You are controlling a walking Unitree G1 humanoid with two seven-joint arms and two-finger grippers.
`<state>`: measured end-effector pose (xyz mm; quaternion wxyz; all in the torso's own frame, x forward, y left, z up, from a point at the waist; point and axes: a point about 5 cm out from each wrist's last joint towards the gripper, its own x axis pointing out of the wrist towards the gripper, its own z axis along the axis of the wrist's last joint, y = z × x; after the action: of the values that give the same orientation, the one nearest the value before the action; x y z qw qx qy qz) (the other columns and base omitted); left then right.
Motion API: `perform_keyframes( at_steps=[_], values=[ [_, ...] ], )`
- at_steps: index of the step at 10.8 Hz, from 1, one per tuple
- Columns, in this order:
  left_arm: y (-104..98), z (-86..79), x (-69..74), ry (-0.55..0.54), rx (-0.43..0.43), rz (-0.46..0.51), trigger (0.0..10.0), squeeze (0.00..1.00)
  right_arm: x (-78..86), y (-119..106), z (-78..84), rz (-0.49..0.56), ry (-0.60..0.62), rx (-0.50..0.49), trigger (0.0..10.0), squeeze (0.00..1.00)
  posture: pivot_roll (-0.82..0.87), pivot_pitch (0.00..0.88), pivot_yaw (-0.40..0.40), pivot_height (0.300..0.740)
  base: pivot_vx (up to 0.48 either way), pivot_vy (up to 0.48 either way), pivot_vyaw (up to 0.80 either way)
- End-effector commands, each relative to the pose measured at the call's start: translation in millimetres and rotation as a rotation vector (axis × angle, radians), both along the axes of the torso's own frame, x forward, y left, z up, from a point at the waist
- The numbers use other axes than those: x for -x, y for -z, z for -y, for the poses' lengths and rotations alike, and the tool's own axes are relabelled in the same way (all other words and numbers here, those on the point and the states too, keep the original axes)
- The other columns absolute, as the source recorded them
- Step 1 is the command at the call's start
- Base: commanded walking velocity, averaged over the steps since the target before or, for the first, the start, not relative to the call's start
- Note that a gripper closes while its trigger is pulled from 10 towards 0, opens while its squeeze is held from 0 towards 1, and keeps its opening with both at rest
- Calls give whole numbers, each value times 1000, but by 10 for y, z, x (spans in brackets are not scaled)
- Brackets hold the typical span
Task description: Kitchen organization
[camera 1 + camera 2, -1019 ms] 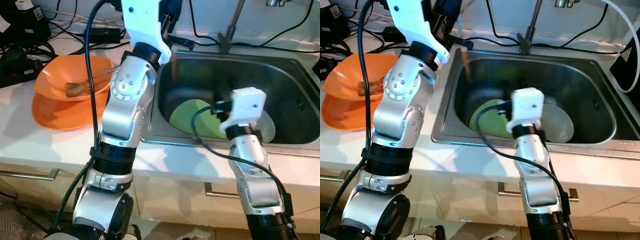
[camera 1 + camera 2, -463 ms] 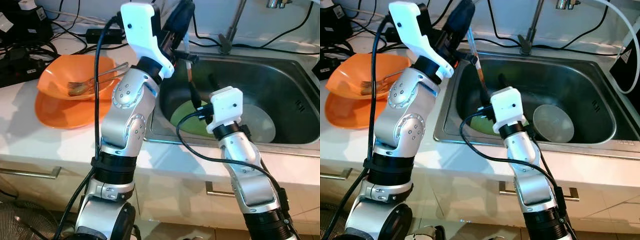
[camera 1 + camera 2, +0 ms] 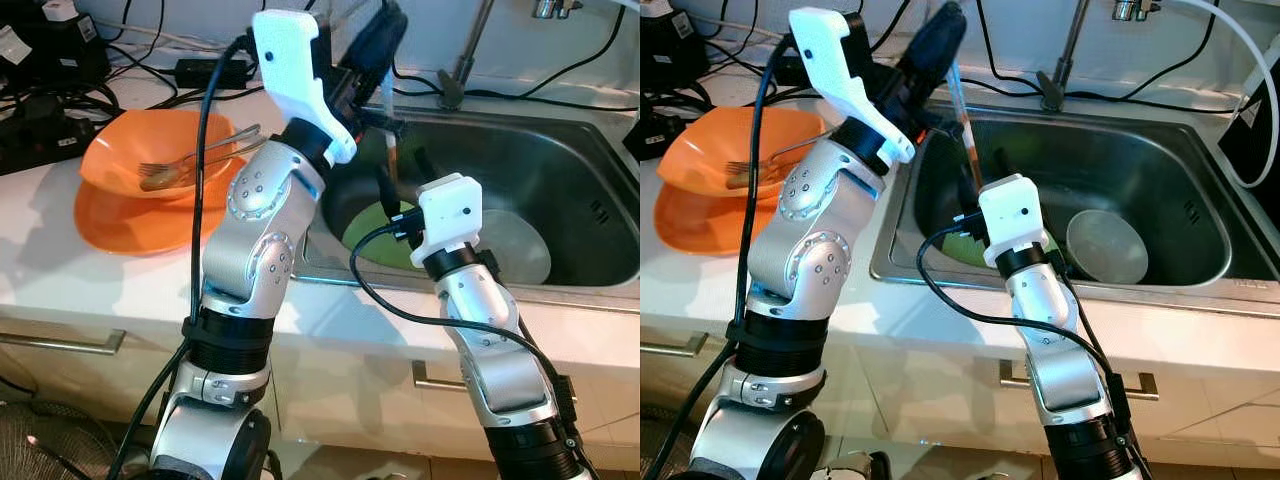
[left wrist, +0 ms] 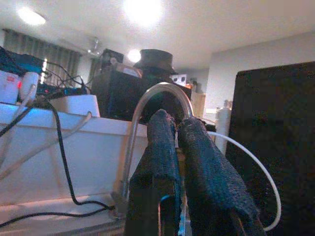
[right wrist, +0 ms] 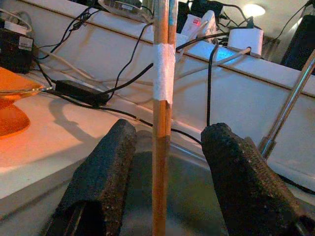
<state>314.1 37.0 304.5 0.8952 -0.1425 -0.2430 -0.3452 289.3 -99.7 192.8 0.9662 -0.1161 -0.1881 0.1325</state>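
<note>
A pair of wooden chopsticks (image 3: 391, 140) bound with white tape hangs upright over the left side of the steel sink (image 3: 580, 150). My left gripper (image 3: 378, 45) is raised above the sink's rim and shut on their upper end. My right gripper (image 5: 170, 130) is open low over the sink, and the chopsticks (image 5: 161, 123) stand between its two fingers (image 5: 101, 177) without touching them. A green plate (image 3: 372, 222) and a grey bowl (image 3: 518, 250) lie on the sink's bottom. On the counter to the left, an orange bowl (image 3: 120, 150) holding a fork (image 3: 165, 172) sits on an orange plate (image 3: 125, 228).
The faucet (image 3: 460, 60) rises behind the sink. Black cables and power adapters (image 3: 45, 60) crowd the back left of the white counter. Drawer handles (image 3: 60, 342) show below the counter's front edge.
My left arm has dipped slightly and swung right, bringing the chopsticks over the sink. My right gripper has moved left, up to the chopsticks. The camera has shifted slightly.
</note>
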Motion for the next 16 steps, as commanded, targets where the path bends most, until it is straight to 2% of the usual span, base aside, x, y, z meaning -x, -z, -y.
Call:
perform_keyframes(
  at_steps=[1, 3, 4, 5, 14, 15, 16],
  values=[
    [-25, 52, 60, 39, -10, 20, 10000, 0, -15, 18, 9, -4, 10, 8, 10000, 0, 63, 44, -36, 740, 0, 0, 0],
    [-23, 70, 80, 57, -16, 20, 10000, 0, -17, 21, 21, -7, 19, 5, 10000, 0, 64, 50, -36, 740, 0, 0, 0],
    [-23, 76, 83, 63, -22, 19, 10000, 0, -22, 21, 33, -9, 29, 1, 3961, 0, 65, 53, -38, 740, 0, 0, 0],
    [-22, 76, 84, 65, -24, 17, 10000, 0, -29, 27, 40, -10, 36, 2, 0, 0, 66, 56, -37, 740, 0, 0, 0],
    [-15, 92, 105, 94, -46, 4, 10000, 0, -60, 76, 71, -32, 73, -7, 0, 0, 74, 71, -35, 740, 0, 0, 0],
    [-15, 91, 104, 87, -54, 7, 10000, 1000, -61, 75, 73, -32, 76, -7, 0, 0, 72, 72, -34, 740, 0, 0, 0],
    [-10, 90, 100, 84, -56, 5, 10000, 1000, -64, 74, 76, -31, 79, -7, 0, 0, 72, 72, -34, 740, 0, 0, 0]
  ],
)
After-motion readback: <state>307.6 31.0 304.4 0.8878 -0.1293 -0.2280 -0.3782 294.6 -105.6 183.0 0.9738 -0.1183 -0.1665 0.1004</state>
